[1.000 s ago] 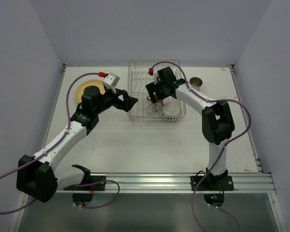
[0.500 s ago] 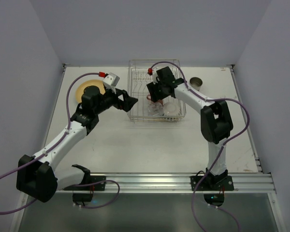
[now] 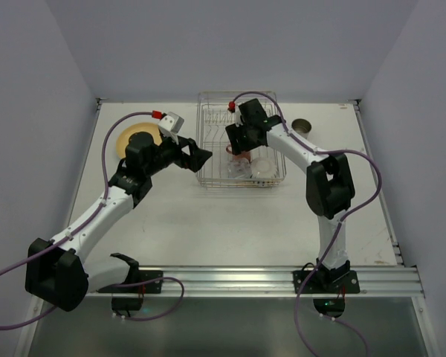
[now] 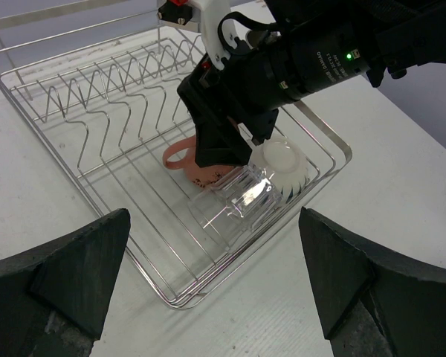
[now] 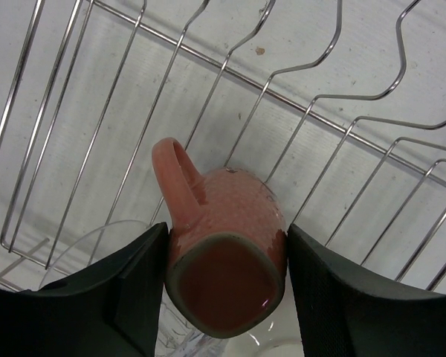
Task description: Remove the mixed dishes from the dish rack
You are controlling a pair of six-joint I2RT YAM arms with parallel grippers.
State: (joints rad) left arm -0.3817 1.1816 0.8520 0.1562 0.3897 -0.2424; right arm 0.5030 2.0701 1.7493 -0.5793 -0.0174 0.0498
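The silver wire dish rack (image 3: 205,178) stands at the table's far middle. My right gripper (image 3: 238,147) reaches into it and is shut on the pink handled mug (image 5: 223,260), one finger (image 5: 134,290) on each side of it, handle to the left. A clear glass (image 4: 241,197) and a white cup (image 4: 282,163) lie in the rack beside the mug (image 4: 182,158). My left gripper (image 4: 215,282) is wide open and empty, just left of the rack's near corner (image 4: 171,297). The yellow-orange plate (image 3: 136,138) and brown cup (image 3: 302,126) are on the table. Blue and purple plates are out of view.
The rack's upright plate prongs (image 4: 111,89) hold nothing. The yellow-orange plate lies far left, partly behind my left arm. The brown cup stands right of the rack. Grey walls close in the table at the back and sides.
My right gripper has closed on the pink mug. My left arm has not moved.
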